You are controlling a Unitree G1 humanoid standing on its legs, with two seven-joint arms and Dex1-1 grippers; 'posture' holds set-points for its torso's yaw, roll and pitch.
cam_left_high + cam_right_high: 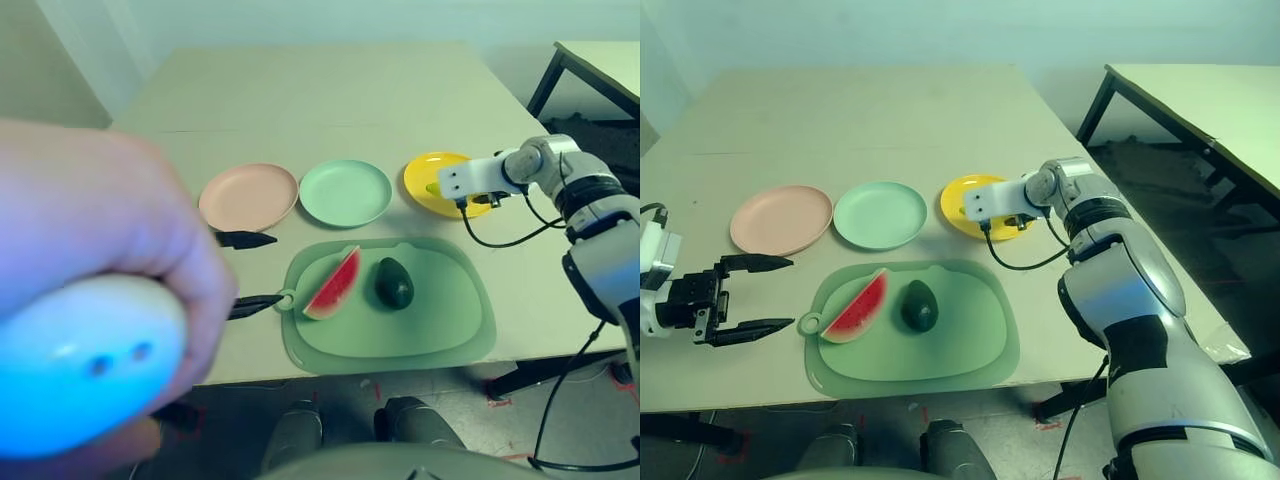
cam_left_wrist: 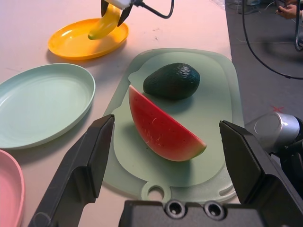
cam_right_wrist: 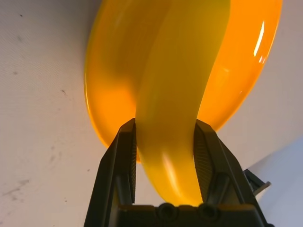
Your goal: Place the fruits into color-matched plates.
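Observation:
The yellow banana [image 3: 170,94] hangs just above the yellow plate [image 1: 955,212], and my right gripper [image 3: 165,124] is shut on it, one finger against each side. A red watermelon wedge [image 1: 855,305] and a dark green avocado [image 1: 920,305] lie side by side on the green cutting mat [image 1: 970,345]. My left gripper [image 1: 790,293] stands open at the mat's left end, level with the table and pointing at the watermelon, with nothing between its fingers. The pink plate [image 1: 780,220] and the mint plate [image 1: 880,215] sit empty behind the mat.
A person's hand [image 1: 110,230] holding a white rounded object [image 1: 80,370] is close in front of the left eye and covers the table's left side there. A black cable [image 1: 1025,265] droops from my right wrist and loops back to the arm. A second table [image 1: 1200,100] stands at the right.

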